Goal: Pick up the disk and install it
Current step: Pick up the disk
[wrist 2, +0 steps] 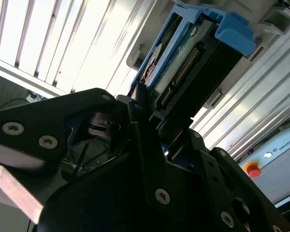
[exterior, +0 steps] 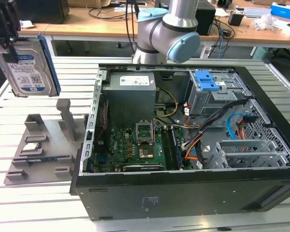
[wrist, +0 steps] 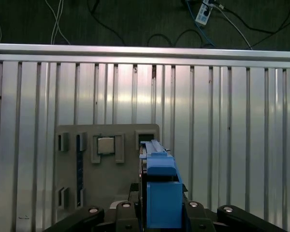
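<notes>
The disk (exterior: 26, 65), a silver hard drive with a white-and-blue label in a blue carrier frame, hangs upright in the air at the exterior view's far left. My gripper (exterior: 6, 36) is shut on its upper edge. It is lifted clear of the grey holder fixture (exterior: 43, 145) below. In the first wrist view the blue carrier (wrist: 160, 191) sits edge-on between the black fingers (wrist: 128, 209), above the fixture (wrist: 72, 193). The second wrist view shows the disk (wrist 2: 183, 72) from its connector side, clamped by the gripper (wrist 2: 166, 140).
An open computer case (exterior: 135, 198) lies on the slatted metal table (exterior: 34, 208), with motherboard (exterior: 135, 145), cables and a drive bay with a blue latch on top. A small square chip (exterior: 31, 147) rests on the fixture. The arm's base (exterior: 166, 34) stands behind the case.
</notes>
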Robot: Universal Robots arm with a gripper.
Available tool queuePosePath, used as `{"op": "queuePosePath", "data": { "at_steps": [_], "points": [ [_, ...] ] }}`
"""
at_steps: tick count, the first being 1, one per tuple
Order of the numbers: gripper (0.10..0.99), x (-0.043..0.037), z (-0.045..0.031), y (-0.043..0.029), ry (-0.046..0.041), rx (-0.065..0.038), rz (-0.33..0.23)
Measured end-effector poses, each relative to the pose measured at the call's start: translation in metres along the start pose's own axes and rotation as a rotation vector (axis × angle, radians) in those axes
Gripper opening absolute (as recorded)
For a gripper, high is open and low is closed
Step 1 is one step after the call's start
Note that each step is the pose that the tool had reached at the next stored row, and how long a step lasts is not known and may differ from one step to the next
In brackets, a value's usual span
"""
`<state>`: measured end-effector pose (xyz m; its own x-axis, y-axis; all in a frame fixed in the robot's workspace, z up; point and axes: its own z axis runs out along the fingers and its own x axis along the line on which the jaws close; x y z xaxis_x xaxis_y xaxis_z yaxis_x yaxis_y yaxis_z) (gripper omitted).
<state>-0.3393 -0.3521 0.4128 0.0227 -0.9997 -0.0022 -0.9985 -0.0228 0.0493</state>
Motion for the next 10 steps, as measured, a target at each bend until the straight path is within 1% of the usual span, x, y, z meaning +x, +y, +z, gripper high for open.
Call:
{"op": "queuePosePath", "data": {
  "at_steps": [10],
  "points": [
    [0.365,0.0000,-0.0090,0.0001,0.0001,-0.001,0.000]
  ]
}}
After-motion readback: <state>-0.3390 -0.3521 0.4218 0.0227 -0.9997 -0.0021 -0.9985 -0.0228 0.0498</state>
